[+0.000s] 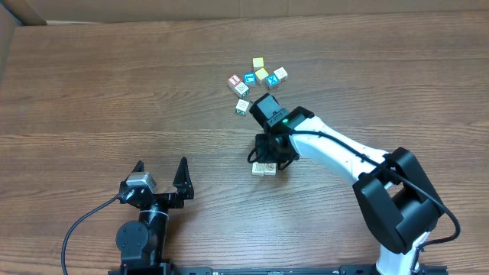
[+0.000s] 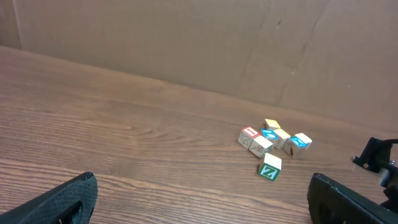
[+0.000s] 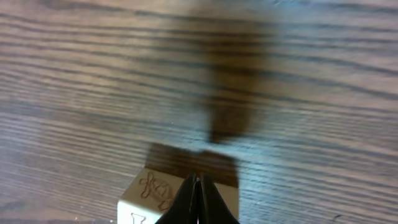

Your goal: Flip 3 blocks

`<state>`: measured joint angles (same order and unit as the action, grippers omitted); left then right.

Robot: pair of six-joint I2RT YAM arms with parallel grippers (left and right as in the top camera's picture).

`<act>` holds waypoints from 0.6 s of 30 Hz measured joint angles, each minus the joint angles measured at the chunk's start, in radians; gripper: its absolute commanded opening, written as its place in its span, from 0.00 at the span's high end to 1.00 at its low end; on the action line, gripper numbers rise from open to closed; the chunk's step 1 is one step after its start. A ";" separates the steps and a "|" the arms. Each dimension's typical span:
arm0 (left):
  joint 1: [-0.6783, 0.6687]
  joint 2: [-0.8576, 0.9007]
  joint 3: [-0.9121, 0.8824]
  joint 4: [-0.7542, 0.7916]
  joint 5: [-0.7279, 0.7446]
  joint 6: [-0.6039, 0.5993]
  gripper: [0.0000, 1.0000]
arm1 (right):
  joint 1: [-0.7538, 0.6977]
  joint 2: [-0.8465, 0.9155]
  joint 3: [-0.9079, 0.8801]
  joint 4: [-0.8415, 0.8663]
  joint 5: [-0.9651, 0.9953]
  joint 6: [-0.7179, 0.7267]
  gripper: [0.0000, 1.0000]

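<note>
Black right tool point(image 3: 198, 188), white arm point(image 1: 340, 150).

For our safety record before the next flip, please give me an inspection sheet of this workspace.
Surface: wooden table, bare grain, nothing spilled.
Job's things: two pale blocks at the right end effector; another pale block farther back.
Clutter: yellow blocks, blue block with X.
End effectors: left end effector open, empty; right shut, over a pale block.
Cables: black cable beside the left arm.
Surroundings: cardboard wall.
</note>
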<state>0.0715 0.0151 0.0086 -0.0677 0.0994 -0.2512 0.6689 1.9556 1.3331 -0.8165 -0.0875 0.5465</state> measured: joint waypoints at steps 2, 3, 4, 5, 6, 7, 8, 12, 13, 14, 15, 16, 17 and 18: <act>0.000 0.000 0.000 0.000 0.000 0.000 0.00 | 0.001 0.000 0.000 0.000 -0.008 0.001 0.96; 0.000 0.000 0.000 0.000 0.000 0.000 0.00 | 0.000 0.000 0.000 0.000 -0.010 0.000 0.96; 0.000 0.000 0.000 0.000 0.000 0.000 0.00 | 0.000 0.000 0.000 -0.003 -0.011 0.000 0.96; 0.000 0.000 0.000 0.000 0.000 0.000 0.00 | 0.000 0.000 0.000 -0.006 -0.012 0.001 0.96; 0.000 0.000 0.000 0.000 0.000 0.000 0.00 | 0.000 0.000 0.000 -0.008 -0.013 0.001 0.96; 0.000 0.000 0.000 0.000 0.000 0.000 0.00 | 0.000 0.000 0.000 -0.010 -0.014 0.001 0.96; 0.000 0.000 0.000 0.000 0.000 0.000 0.00 | 0.000 0.000 0.000 -0.014 -0.015 0.001 0.96; 0.000 0.000 0.000 0.000 0.000 0.000 0.00 | 0.000 0.000 0.000 -0.015 -0.021 0.003 0.96; 0.000 0.000 0.000 0.000 0.000 0.000 0.00 | 0.000 0.000 0.000 -0.016 -0.025 0.003 0.96; 0.000 0.000 0.000 0.000 0.000 0.000 0.00 | 0.000 0.000 0.000 -0.016 -0.028 0.003 0.96; 0.000 0.000 0.000 0.000 0.000 0.000 0.00 | 0.000 0.000 0.000 -0.015 -0.030 0.003 0.96; 0.000 0.000 0.000 0.000 0.000 0.000 0.00 | 0.000 0.000 0.000 -0.015 -0.033 0.003 0.96; 0.000 0.000 0.000 0.000 0.000 0.000 0.00 | 0.000 0.000 0.000 -0.015 -0.036 0.003 0.95; 0.000 0.000 0.000 0.000 0.000 0.000 0.00 | 0.000 0.000 0.000 -0.014 -0.037 0.003 0.94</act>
<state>0.0715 0.0151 0.0086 -0.0677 0.0994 -0.2508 0.6693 1.9556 1.3331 -0.8303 -0.1242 0.5499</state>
